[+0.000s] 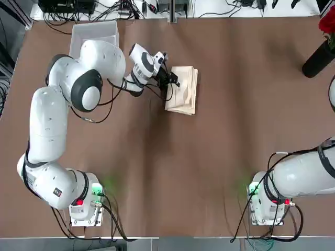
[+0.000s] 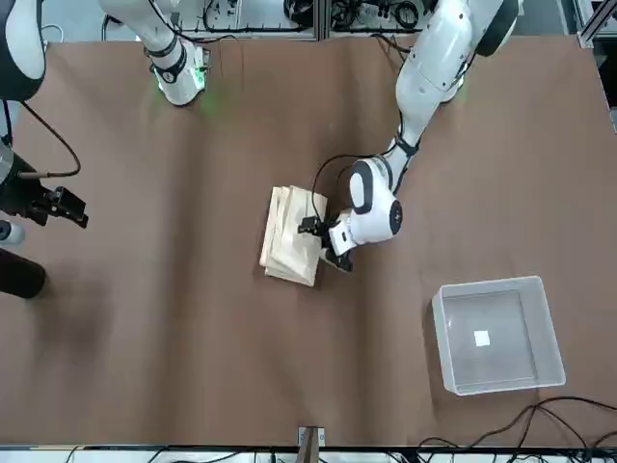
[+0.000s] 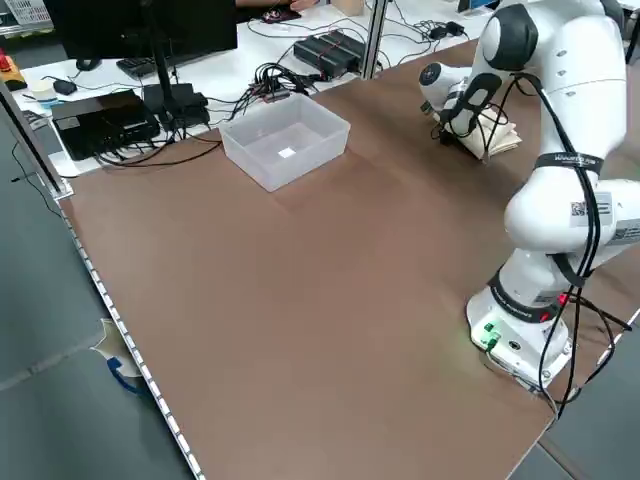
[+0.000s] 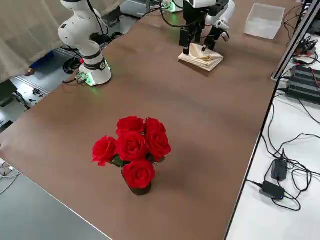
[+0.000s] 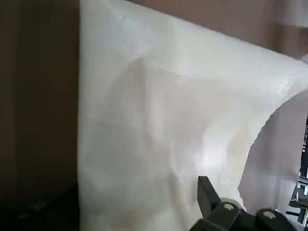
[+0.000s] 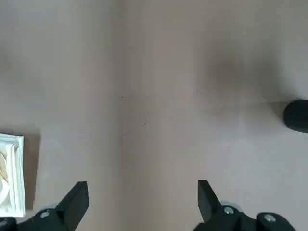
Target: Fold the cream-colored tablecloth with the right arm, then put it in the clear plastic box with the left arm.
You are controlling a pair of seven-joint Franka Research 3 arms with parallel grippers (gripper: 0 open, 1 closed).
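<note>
Left hand, fingers spread wide, holding nothing, straddles folded cream tablecloth edge, poised to pinch layers for clear plastic box.

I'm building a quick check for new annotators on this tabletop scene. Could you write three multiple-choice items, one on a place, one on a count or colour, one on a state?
1. Where is the left gripper?
A. At the edge of the folded cream-colored tablecloth
B. Inside the clear plastic box
C. Parked above its own base

2. What colour are the roses in the right side view?
A. Yellow
B. Red
C. White

3. What is the state of the clear plastic box?
A. It holds the tablecloth
B. It lies tipped on its side
C. It stands upright with only a small white label inside

Answers: 1 A, the dark fingers sit against the cloth's side, away from the box. 2 B, every bloom is red. 3 C, the front view shows its floor bare but for the label.
</note>
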